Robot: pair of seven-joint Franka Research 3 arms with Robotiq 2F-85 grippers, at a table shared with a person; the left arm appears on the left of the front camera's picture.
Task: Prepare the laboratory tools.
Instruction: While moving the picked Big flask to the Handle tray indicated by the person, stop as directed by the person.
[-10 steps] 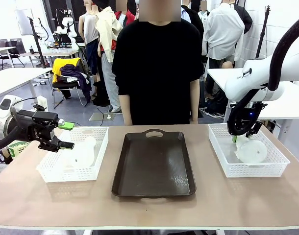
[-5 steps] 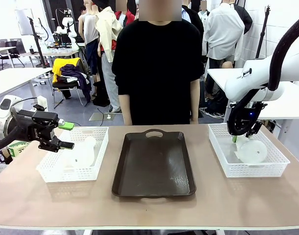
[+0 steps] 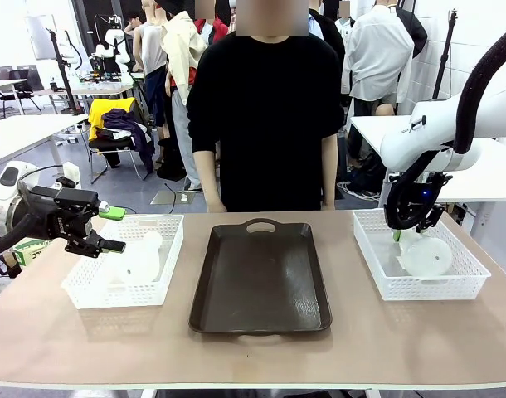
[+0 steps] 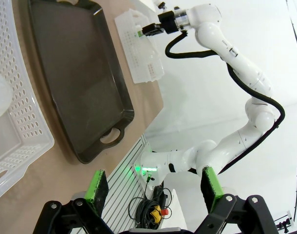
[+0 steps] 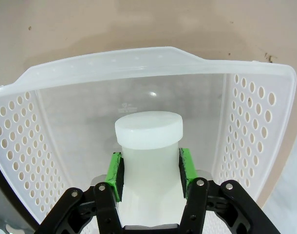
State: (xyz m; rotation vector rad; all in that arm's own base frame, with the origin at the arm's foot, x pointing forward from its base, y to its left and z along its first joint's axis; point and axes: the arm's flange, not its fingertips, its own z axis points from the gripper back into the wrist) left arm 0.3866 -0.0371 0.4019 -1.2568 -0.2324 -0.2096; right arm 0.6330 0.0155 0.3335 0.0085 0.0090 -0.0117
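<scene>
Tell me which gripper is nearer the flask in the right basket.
Right. The right gripper is shut on the flask, at its neck; the left gripper hangs open far off, beside the left basket.

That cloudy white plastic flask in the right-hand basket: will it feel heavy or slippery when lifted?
The translucent frosted-white plastic conical flask shows no liquid, so it is probably light. The right tool is shut on its narrow neck under a wider cap, which should resist slipping. Its wide base may swing down once clear of the white mesh basket.
</scene>
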